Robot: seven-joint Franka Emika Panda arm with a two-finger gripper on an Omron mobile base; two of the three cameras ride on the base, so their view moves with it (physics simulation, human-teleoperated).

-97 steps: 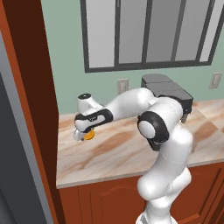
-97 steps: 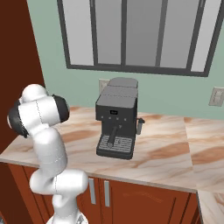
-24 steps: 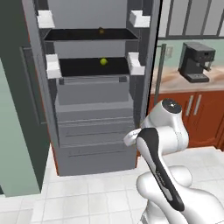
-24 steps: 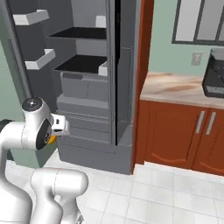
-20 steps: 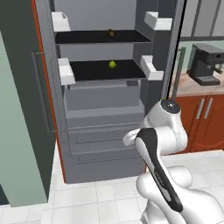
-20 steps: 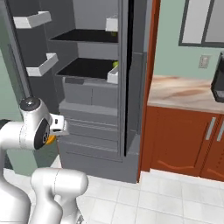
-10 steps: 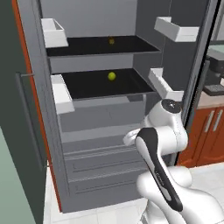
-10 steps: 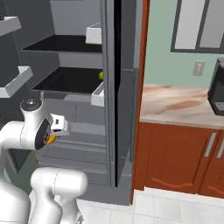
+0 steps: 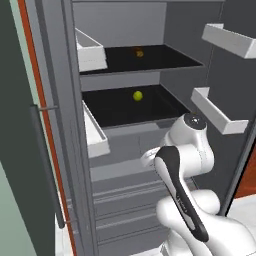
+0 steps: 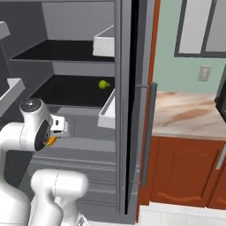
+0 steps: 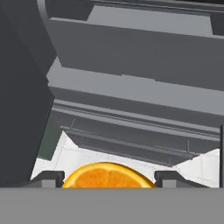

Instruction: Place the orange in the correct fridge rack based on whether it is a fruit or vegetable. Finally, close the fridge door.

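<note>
The fridge (image 9: 150, 60) stood wide open in front of the base, both doors swung out with their white door bins (image 9: 220, 107) showing. Two black racks crossed the interior: the upper rack (image 9: 165, 57) carried a darker reddish-brown item (image 9: 138, 51), and the lower fridge rack (image 9: 120, 107) held a yellow-green round fruit (image 9: 137, 95). Below them sat the grey drawers (image 9: 125, 165). The gripper (image 11: 107, 177) hung low at drawer height, fingers clamped on the orange (image 11: 107, 175), which filled the gap between the tips. This looked like the carrying step, delivery not yet begun. Next call, by my reading: lift the hand up to the lower rack, beside the other fruit, and reach in without clipping its front edge.
</note>
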